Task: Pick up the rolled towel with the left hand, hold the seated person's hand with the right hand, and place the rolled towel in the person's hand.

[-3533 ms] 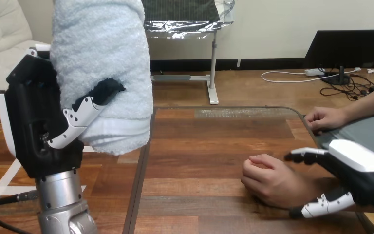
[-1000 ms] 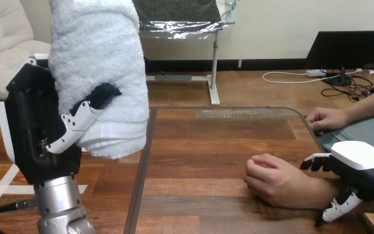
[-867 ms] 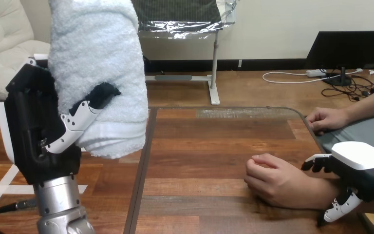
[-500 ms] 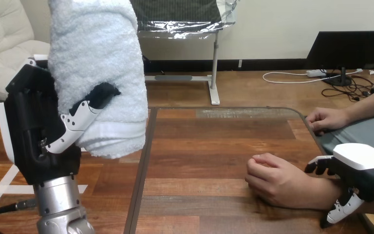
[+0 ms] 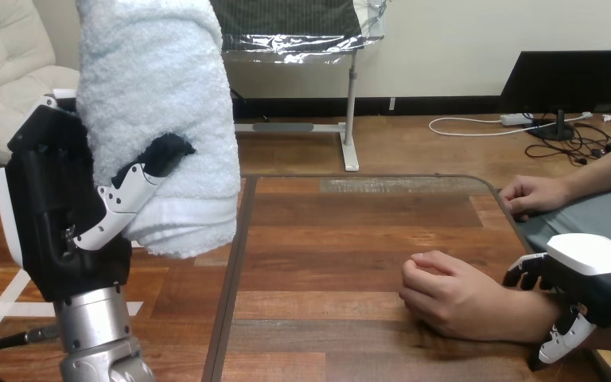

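The rolled towel (image 5: pixel 155 119) is a very pale blue, almost white, with a fluffy looped pile; a smooth, plain white woven band crosses it near its lower end. The left hand (image 5: pixel 60 207) is matte black with a white shell along its back edge, and its thumb (image 5: pixel 131 195) is white along its length, ending in a black tip. The left forearm (image 5: pixel 99 338) is brushed silver. The table (image 5: pixel 326 263) is reddish-brown wood in long planks of uneven tone, streaked with darker grain and rimmed by a dark edge. The right hand (image 5: pixel 585 274) has a glossy white shell over black.
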`<act>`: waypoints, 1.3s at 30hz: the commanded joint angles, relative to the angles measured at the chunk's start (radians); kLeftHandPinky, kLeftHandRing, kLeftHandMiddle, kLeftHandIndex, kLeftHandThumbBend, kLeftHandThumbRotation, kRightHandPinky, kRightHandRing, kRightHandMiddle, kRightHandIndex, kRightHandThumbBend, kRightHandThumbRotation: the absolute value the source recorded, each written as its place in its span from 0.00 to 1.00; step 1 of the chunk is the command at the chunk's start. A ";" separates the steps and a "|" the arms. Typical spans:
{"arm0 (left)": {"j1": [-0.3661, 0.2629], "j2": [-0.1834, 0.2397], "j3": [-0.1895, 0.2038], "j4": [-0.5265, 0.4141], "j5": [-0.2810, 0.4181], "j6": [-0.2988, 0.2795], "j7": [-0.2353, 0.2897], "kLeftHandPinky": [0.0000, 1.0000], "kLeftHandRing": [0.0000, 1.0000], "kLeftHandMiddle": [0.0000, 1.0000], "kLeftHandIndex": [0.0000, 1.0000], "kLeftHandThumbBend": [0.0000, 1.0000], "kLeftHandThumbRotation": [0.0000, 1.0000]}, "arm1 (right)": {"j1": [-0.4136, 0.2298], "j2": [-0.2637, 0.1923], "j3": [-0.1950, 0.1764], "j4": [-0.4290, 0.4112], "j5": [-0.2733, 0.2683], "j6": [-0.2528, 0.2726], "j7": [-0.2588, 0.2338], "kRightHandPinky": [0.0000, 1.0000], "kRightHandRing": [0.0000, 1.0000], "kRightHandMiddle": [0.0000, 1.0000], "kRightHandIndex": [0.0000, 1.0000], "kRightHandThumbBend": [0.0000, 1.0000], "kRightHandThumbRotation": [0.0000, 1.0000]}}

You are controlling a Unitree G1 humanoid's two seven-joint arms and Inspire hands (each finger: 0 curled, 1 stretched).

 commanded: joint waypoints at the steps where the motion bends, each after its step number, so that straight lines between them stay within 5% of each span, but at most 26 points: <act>1: -0.032 -0.009 0.001 -0.050 -0.001 -0.013 -0.008 0.20 0.26 0.33 0.38 0.51 0.00 | -0.030 -0.036 0.019 0.026 -0.029 0.049 0.016 0.55 0.74 0.76 0.77 1.00 0.11; 14: -0.032 -0.008 0.000 -0.055 -0.015 -0.011 -0.014 0.20 0.26 0.33 0.38 0.50 0.00 | -0.045 -0.029 0.053 0.046 -0.046 0.069 0.023 0.47 0.65 0.71 0.74 1.00 0.11; 28: -0.032 -0.006 0.004 -0.056 0.006 -0.008 -0.006 0.20 0.26 0.33 0.38 0.49 0.00 | -0.051 -0.024 0.068 0.068 -0.036 0.034 0.001 0.16 0.25 0.38 0.66 0.97 0.09; 39: -0.028 -0.011 0.000 -0.061 0.001 0.001 -0.003 0.20 0.26 0.33 0.38 0.51 0.00 | -0.053 -0.018 0.076 0.071 -0.041 0.028 -0.006 0.18 0.28 0.41 0.60 0.94 0.07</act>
